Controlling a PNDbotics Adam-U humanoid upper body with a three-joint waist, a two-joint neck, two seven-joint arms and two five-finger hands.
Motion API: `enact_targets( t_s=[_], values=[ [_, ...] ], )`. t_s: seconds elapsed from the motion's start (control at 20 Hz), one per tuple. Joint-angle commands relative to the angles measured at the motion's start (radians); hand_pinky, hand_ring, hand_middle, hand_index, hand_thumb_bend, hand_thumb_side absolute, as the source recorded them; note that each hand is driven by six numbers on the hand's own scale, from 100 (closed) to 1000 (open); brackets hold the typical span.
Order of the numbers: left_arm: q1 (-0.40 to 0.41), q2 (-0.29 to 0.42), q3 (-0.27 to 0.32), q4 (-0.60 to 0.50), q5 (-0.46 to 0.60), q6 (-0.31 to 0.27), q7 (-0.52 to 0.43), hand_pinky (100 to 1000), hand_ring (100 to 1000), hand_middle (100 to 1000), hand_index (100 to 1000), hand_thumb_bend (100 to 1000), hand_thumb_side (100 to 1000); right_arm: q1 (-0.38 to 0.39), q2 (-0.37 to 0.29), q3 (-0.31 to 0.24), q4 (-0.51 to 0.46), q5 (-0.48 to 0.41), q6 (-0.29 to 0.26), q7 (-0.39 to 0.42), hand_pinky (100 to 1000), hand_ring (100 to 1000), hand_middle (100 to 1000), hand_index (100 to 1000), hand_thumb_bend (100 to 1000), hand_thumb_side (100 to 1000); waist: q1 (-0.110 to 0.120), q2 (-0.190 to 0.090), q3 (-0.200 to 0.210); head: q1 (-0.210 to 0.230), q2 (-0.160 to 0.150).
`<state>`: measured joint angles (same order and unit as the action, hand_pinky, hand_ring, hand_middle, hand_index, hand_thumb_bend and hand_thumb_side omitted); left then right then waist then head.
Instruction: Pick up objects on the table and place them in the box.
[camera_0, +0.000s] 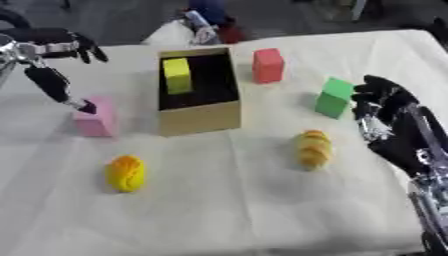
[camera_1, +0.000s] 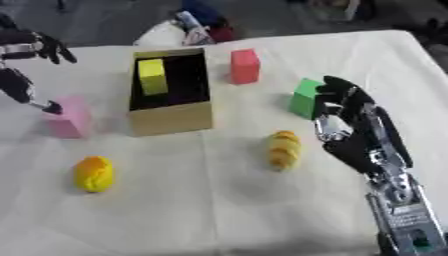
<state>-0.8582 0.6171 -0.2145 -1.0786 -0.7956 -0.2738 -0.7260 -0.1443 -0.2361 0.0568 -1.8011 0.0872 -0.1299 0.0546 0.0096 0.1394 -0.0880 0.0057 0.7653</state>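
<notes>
A: Start with the right hand (camera_1: 354, 132). What is it doing?

B: It stands just beside the green block (camera_1: 304, 98), fingers partly curled over toward it, and nothing is held. I cannot tell whether the fingertips touch the block; they overlap its right edge in both views.

A: And the left hand (camera_0: 54, 55)?

B: It comes in at the upper left. One digit points down and meets the upper left corner of the pink block (camera_0: 96, 117); the other fingers spread out above. It grasps nothing either.

A: Where is the box (camera_0: 201, 117)?

B: Between the 2 hands, toward the far middle of the white table (camera_0: 262, 210), open at the top. 1 yellow block (camera_0: 177, 75) already lies inside, against the left wall.

A: What is left outside?

B: 5 things: the pink block just left of the box, a red block (camera_0: 268, 65) just right of it, the green block further right, a yellow-orange rounded item (camera_0: 126, 173) in front on the left, and a ridged orange one (camera_0: 314, 148) in front on the right.

A: So which step is this?

B: I judge it a reach toward a pick, early in the task. Next the right hand needs to close round the green block, lift it clear, carry it left past the red block and release over the opening.
</notes>
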Motion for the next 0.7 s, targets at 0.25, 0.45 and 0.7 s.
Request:
enact_targets(
  t_s=[0.25, 0.45, 0.7],
  values=[
    [-0.048, -0.053, 0.035, 0.137, -0.153, -0.037, 0.023, 836, 803, 818, 871, 705, 293, -0.007, -0.016, 0.001, -0.009, -0.001, -0.003, 0.005, 708, 776, 744, 866, 100, 330, 0.004, -0.032, -0.004, -0.005, 0.005],
    [-0.051, -0.063, 0.049, 0.170, -0.205, -0.036, 0.043, 837, 808, 827, 874, 697, 289, -0.004, -0.016, -0.001, -0.009, -0.001, -0.003, 0.003, 708, 775, 744, 866, 100, 330, 0.003, -0.031, -0.008, -0.002, 0.005],
    [-0.046, -0.064, 0.063, 0.194, -0.291, -0.015, 0.082, 804, 771, 781, 843, 631, 246, -0.005, -0.014, -0.001, -0.008, -0.001, -0.003, 0.002, 708, 775, 743, 866, 100, 331, 0.005, -0.029, -0.009, -0.004, 0.005]
  ],
)
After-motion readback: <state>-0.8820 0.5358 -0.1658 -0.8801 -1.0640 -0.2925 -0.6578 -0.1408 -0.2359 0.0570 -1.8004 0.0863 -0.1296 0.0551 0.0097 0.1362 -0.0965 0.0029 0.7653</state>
